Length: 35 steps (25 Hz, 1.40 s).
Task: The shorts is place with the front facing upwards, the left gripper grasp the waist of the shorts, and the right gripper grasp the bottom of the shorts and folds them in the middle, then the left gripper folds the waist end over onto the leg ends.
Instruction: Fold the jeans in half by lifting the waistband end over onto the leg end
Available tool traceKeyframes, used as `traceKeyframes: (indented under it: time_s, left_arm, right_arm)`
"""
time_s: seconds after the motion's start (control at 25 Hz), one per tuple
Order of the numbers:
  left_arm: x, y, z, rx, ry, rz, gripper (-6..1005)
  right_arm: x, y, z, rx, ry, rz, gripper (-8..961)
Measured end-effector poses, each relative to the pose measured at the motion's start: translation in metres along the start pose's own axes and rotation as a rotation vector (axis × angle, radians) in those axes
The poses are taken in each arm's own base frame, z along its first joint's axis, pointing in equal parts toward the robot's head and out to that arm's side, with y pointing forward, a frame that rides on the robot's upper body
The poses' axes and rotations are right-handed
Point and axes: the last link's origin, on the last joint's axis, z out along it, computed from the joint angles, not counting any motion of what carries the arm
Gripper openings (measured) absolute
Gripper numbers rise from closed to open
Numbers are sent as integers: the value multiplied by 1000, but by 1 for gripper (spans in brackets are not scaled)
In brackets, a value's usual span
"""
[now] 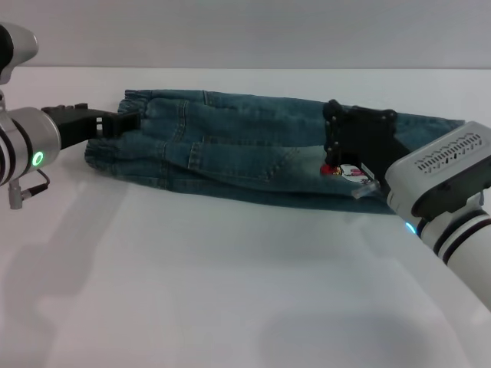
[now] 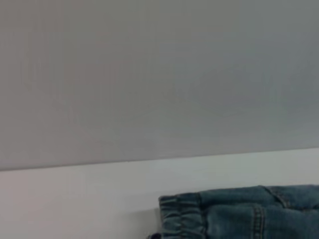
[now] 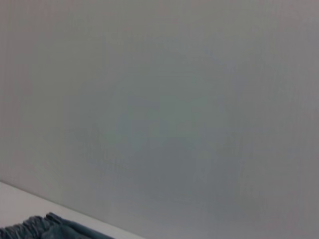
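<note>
The shorts (image 1: 253,153) lie already folded lengthwise on the table (image 1: 192,291). If the left gripper (image 1: 126,123), slanting down at the waist, holds only one layer, the fold could splay. Its fingers cannot be judged (nor the right gripper's (image 1: 337,165), nearly level over the leg ends).

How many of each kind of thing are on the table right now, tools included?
Denim shorts: 1
Tools: 0
Total: 1
</note>
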Motion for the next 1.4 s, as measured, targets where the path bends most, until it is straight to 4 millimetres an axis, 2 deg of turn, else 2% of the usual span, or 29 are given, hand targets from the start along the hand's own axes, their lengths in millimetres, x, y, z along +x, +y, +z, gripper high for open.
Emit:
traceKeyframes:
  time_s: [0.24, 0.6, 1.4]
  left_arm:
    - [-8, -10, 9, 22, -57, -18, 851]
    - [-15, -7, 28, 15, -126, -4, 852]
    - [-15, -14, 29, 32, -137, -43, 853]
  right_arm:
    - [10, -3, -5, 15, 29, 7, -1]
    - [15, -3, -4, 18, 47, 21, -2]
    - [19, -9, -2, 18, 67, 1, -1]
